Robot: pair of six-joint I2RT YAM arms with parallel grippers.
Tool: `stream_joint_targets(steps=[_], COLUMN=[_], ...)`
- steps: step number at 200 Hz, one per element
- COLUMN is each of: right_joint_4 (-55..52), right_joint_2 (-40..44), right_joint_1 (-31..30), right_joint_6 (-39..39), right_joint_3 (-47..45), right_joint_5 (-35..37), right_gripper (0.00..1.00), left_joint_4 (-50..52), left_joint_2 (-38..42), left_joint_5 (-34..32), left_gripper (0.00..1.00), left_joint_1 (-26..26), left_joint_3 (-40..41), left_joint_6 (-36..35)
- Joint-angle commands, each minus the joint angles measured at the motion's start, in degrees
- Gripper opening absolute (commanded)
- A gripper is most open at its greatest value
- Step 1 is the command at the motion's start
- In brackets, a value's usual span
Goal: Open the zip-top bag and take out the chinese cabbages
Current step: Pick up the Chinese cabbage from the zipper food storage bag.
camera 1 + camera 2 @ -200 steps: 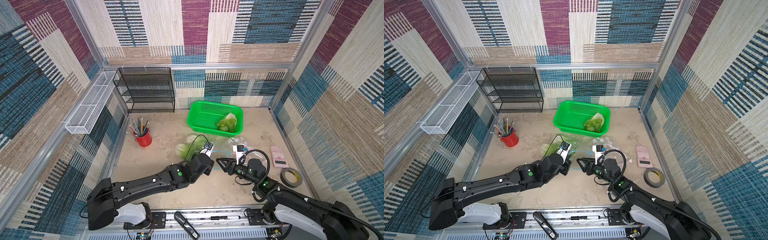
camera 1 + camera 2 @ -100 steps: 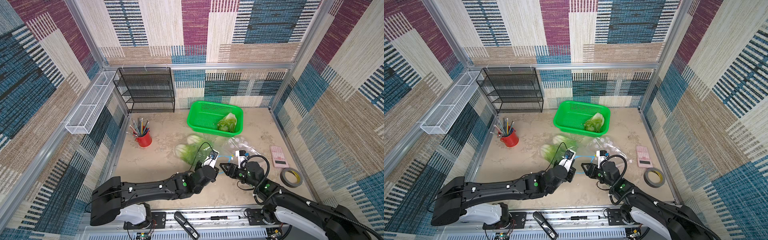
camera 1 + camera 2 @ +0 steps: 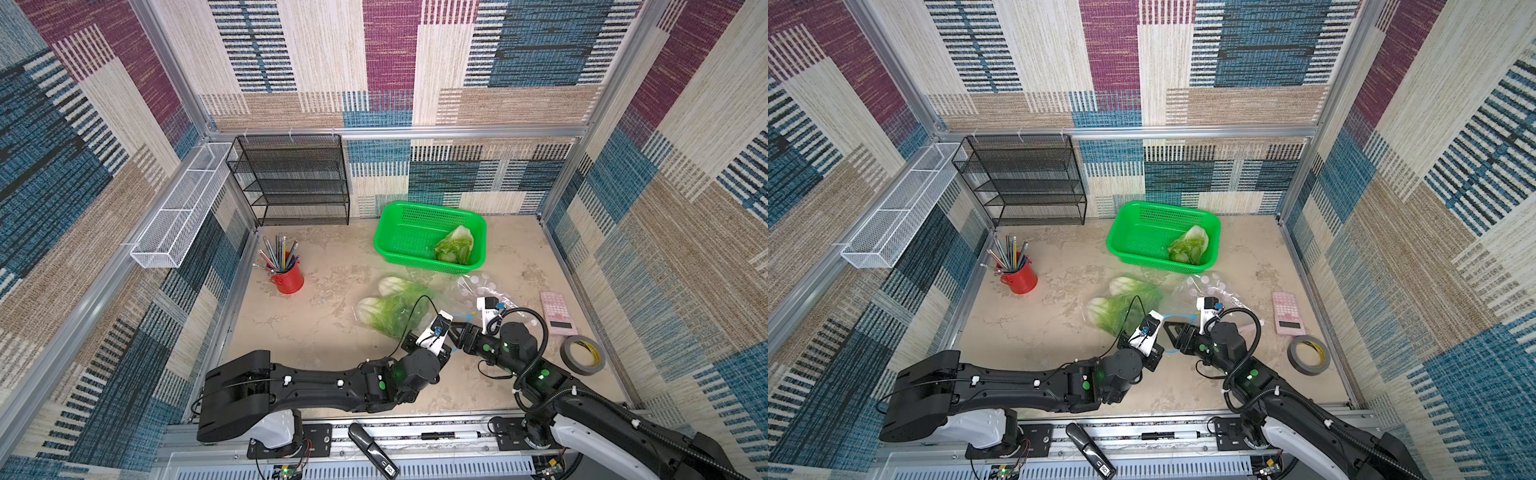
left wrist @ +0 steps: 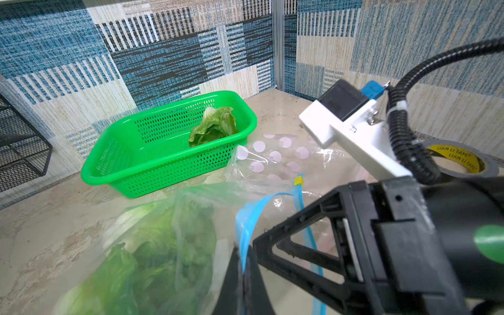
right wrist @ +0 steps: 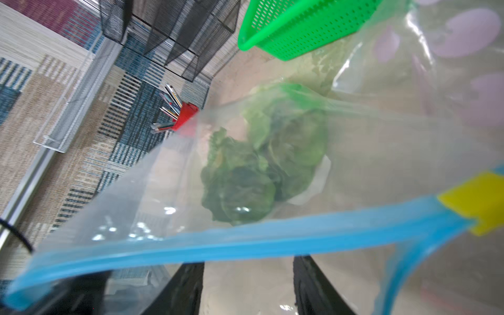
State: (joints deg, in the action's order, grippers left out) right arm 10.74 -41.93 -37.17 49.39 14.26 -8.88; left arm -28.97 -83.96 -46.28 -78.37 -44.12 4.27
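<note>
While the left claw (image 4: 242,272) pinches the blue zip strip (image 4: 238,231) of the zip-top bag (image 3: 478,291), the right claw (image 5: 248,263) stands half wide at the bag's mouth. Two chinese cabbages (image 3: 392,309) lie inside the bag, in the middle of the surface (image 3: 311,324) — a third cabbage (image 3: 455,249) rests in the green basket (image 3: 386,232) near the far edge.

light: bright, even, is coming from above | shadows: soft ones are lying on the desk (image 3: 316,324) | blur: zip-top bag (image 5: 272,240) is smearing close-up in right wrist view | edges: walls (image 3: 1433,208) are stretching in both top views
</note>
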Motion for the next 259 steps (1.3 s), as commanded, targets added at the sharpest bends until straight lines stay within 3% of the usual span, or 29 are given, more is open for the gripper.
stream_joint_targets(steps=[1, 75, 164, 213, 259], right_joint_4=[0.25, 13.75, 20.33, 21.95, 20.7], right_joint_2=[0.8, -8.52, -17.34, -21.82, -20.85], right_joint_1=[-0.05, -0.09, -0.04, -0.1, -0.1], right_joint_6=[0.72, 3.19, 2.88, 5.44, 6.93], right_joint_3=[1.16, 0.63, 2.0, 2.78, 2.13], right_joint_5=[-0.82, -5.55, -6.51, -9.72, -5.36], right_gripper=[0.54, 0.55, 0.54, 0.49, 0.51], left_joint_4=[-3.77, 5.43, 6.1, 8.14, 7.52], left_joint_2=[0.52, 2.79, 6.89, 7.95, 8.61], left_joint_5=[0.76, 9.67, 17.45, 18.59, 18.95], left_gripper=[0.0, 0.0, 0.0, 0.0, 0.0], left_joint_1=[0.08, 0.59, 2.33, 2.97, 2.97], left_joint_3=[0.62, -1.24, 1.46, 1.84, 3.06], left_joint_6=[-2.38, -0.23, 0.91, 0.21, -0.32])
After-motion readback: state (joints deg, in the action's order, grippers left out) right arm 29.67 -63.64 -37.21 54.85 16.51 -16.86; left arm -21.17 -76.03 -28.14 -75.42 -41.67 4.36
